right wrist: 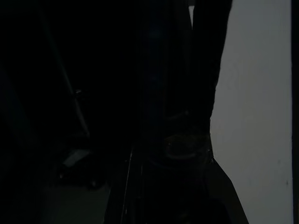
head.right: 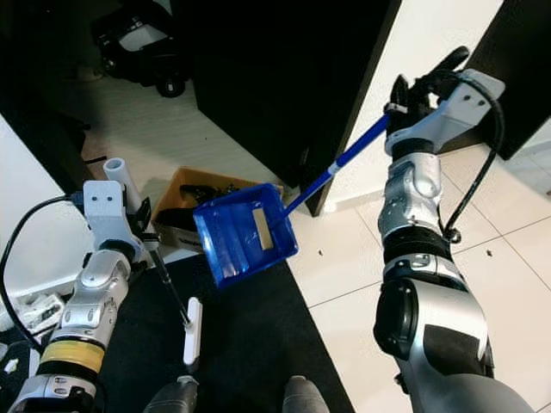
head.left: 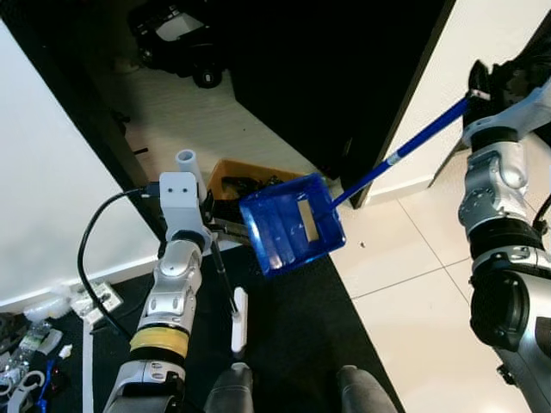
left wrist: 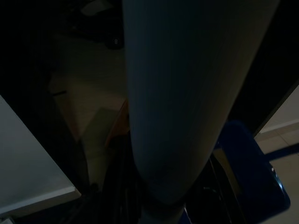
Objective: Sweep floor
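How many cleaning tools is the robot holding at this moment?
2. A blue dustpan on a long blue handle, held up by the right gripper over the black mat; a thin broom with a white head, held by the left gripper.

A blue long-handled dustpan hangs tilted in the air above the black mat's edge; a white-headed broom stands on the mat.
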{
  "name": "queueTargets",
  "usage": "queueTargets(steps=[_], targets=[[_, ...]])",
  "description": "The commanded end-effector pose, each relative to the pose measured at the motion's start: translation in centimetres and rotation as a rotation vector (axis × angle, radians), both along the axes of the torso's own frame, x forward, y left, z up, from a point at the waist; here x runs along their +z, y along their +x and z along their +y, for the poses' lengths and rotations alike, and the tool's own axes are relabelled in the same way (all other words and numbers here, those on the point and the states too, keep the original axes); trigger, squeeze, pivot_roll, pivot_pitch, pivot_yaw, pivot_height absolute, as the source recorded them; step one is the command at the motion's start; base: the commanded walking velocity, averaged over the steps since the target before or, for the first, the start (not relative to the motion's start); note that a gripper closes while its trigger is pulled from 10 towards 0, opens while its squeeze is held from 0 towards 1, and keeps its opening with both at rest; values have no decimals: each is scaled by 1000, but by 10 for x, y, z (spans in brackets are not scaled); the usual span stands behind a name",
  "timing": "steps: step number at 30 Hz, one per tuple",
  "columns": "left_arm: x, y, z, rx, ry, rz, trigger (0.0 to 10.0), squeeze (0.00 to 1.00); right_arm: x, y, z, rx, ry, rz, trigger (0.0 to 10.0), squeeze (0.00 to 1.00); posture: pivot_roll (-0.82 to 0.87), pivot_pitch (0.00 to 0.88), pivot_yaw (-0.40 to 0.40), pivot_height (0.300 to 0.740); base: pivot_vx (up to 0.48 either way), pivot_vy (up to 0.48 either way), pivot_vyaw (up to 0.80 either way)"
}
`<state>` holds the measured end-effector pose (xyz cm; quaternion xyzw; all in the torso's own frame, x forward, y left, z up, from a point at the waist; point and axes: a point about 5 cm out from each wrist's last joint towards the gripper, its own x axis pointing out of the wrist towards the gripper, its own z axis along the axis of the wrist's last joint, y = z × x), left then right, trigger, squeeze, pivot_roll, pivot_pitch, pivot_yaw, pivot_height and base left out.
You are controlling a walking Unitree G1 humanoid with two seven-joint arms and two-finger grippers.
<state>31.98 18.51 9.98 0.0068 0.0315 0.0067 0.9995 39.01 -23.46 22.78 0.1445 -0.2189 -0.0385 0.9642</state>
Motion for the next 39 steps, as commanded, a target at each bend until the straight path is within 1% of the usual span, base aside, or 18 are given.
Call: queueTargets(steps=[1, 5, 6, 7, 8, 11, 18, 20, 22, 25, 28, 29, 30, 31, 32, 34, 36, 39], targets=[[-3, -1, -1, 6, -7, 16, 10000, 0, 2, -2, -6, -12, -10, 2, 10000, 0, 1, 108, -15, 740, 0, 0, 0], [-8, -3, 0, 16, 11, 32, 10000, 0, -12, -1, -4, 22, -38, 88, 10000, 0, -2, 110, -12, 740, 0, 0, 0], [-8, -3, 0, 23, 20, 26, 10000, 0, -16, -1, -3, 34, -50, 114, 10000, 0, -2, 110, -12, 740, 0, 0, 0], [-8, -3, 0, 23, 20, 26, 10000, 0, -16, -1, -3, 34, -50, 114, 10000, 0, -2, 110, -12, 740, 0, 0, 0], [-7, -3, 1, 34, 27, 15, 10000, 0, -19, -1, -2, 51, -73, 145, 10000, 0, -1, 110, -14, 740, 0, 0, 0], [-4, -3, 4, 50, 49, -3, 10000, 0, -20, -1, -3, 55, -82, 154, 10000, 0, -2, 108, -13, 740, 0, 0, 0], [-5, -3, 8, 61, 54, 0, 10000, 0, -18, -1, -5, 52, -84, 161, 10000, 0, -5, 97, -12, 740, 0, 0, 0], [-5, -3, 9, 65, 59, -1, 10000, 0, -19, -1, -5, 52, -85, 167, 10000, 0, -7, 90, -23, 740, 0, 0, 0], [-5, -3, 10, 85, 58, -9, 10000, 0, -22, -1, -1, 70, -94, 188, 10000, 0, -6, 82, -40, 740, 0, 0, 0], [-8, -4, 9, 96, 49, -7, 10000, 0, -29, 0, 7, 103, -103, 213, 10000, 0, -5, 68, -57, 740, 0, 0, 0], [-16, -8, 5, 76, 46, 12, 10000, 0, -40, -2, 14, 131, -110, 239, 10000, 0, -6, 65, -61, 740, 0, 0, 0], [-16, -8, 5, 76, 46, 12, 10000, 0, -40, -2, 14, 131, -110, 239, 10000, 0, -6, 65, -61, 740, 0, 0, 0], [-23, -11, 3, 62, 64, 33, 10000, 0, -54, -6, 19, 149, -114, 271, 10000, 0, -7, 64, -58, 740, 0, 0, 0], [-26, -13, 3, 60, 68, 41, 10000, 0, -61, -9, 20, 151, -116, 289, 10000, 0, -7, 66, -53, 740, 0, 0, 0], [-26, -13, 3, 60, 68, 41, 10000, 0, -61, -9, 20, 151, -116, 289, 10000, 0, -7, 66, -53, 740, 0, 0, 0], [-29, -16, 3, 59, 69, 46, 10000, 0, -75, -15, 21, 144, -112, 320, 10000, 0, -7, 67, -49, 740, 0, 0, 0], [-28, -16, 3, 60, 68, 41, 10000, 0, -79, -19, 18, 129, -106, 326, 10000, 0, -7, 69, -41, 740, 0, 0, 0], [-26, -15, 4, 61, 68, 29, 10000, 0, -77, -20, 16, 116, -106, 317, 10000, 0, -7, 70, -36, 740, 0, 0, 0]])
